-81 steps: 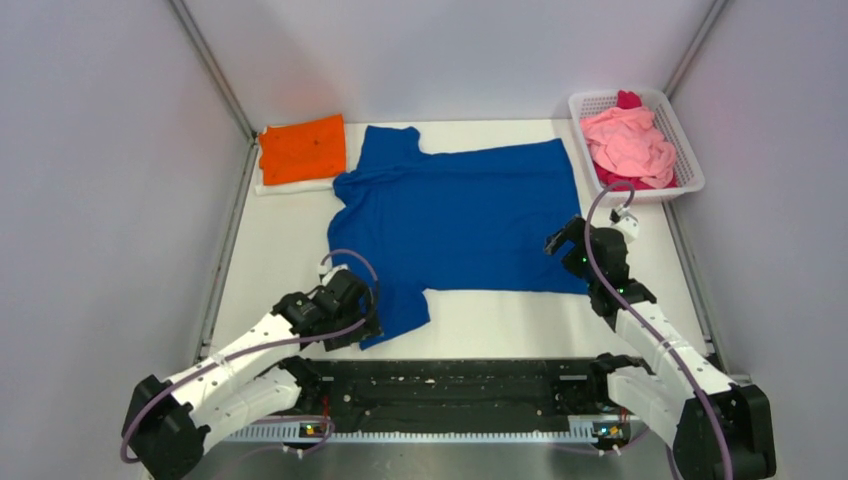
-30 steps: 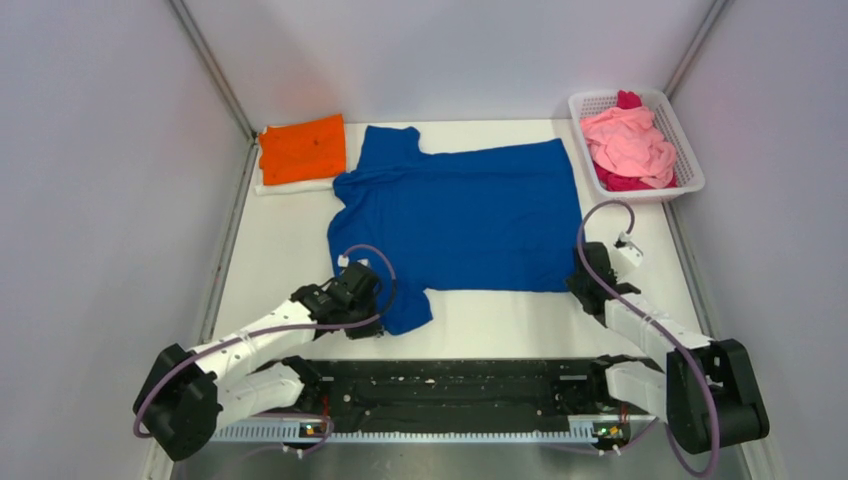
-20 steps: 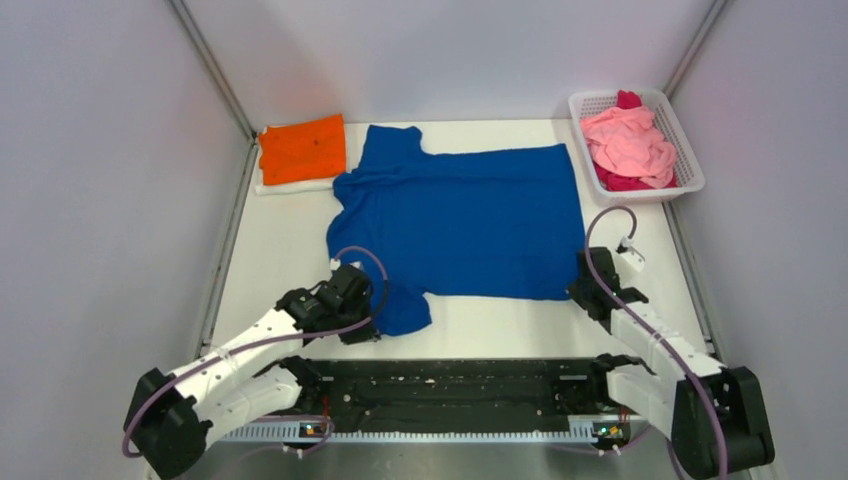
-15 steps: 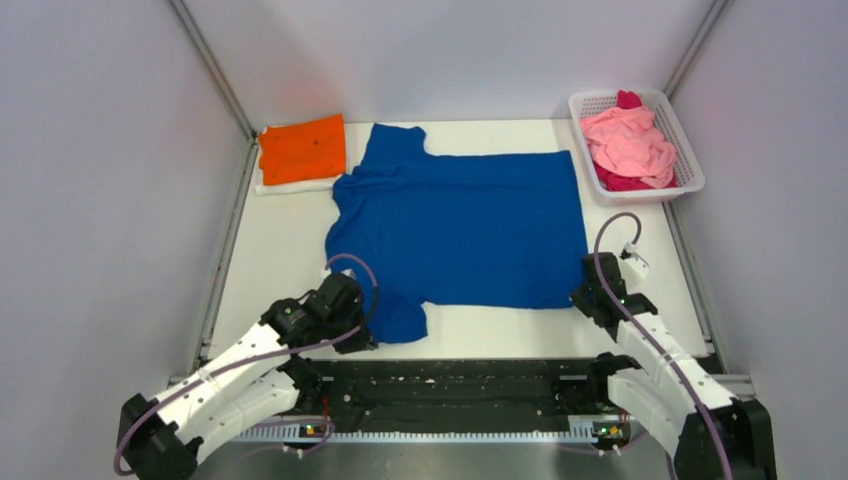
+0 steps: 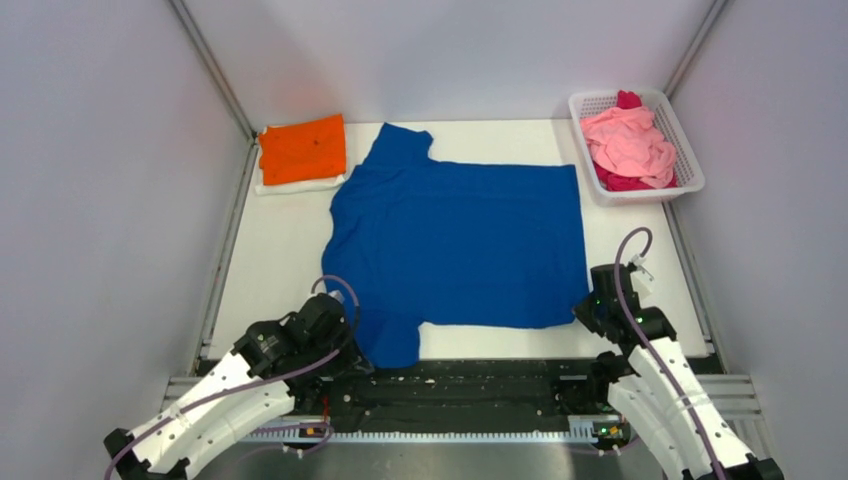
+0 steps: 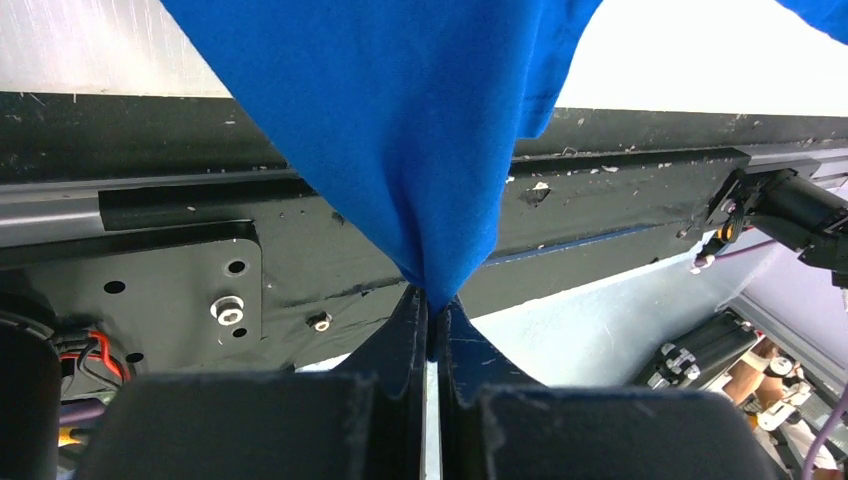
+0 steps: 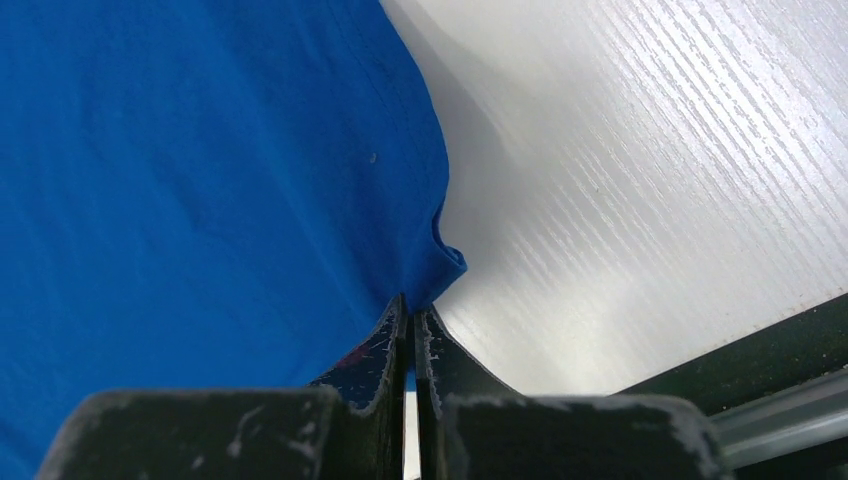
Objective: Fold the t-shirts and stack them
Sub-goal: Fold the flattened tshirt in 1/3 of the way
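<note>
Both arms have drawn back toward the near edge of the table (image 5: pixel 270 250) since the earlier views, and the blue t-shirt (image 5: pixel 455 240) has slid that way with them and been pulled flatter. The right pincer (image 7: pixel 410 308), apart a moment ago, is now clamped tight on the shirt's near-right hem corner. The left pincer (image 6: pixel 430 305) is squeezed fully closed on the tip of the near sleeve, the cloth drawn to a point between its jaws and hanging over the black rail (image 5: pixel 470 385) at the table's front.

Outward from there, the shirt lies spread across the middle of the table, collar toward the left edge and hem toward the right; no print shows on its upper side. A folded orange tee (image 5: pixel 302 148) sits at the far-left corner, and pink and magenta tees (image 5: pixel 628 140) are heaped in a white basket (image 5: pixel 690 150) at the far-right corner.

The blue shirt looks light, limp and a little stretchy. It peaks where pinched and glides easily on the smooth top, so I'd expect it to sag between holds. Hem corners, sleeve ends and shoulder seams seem the best places to take it, catching both layers.
</note>
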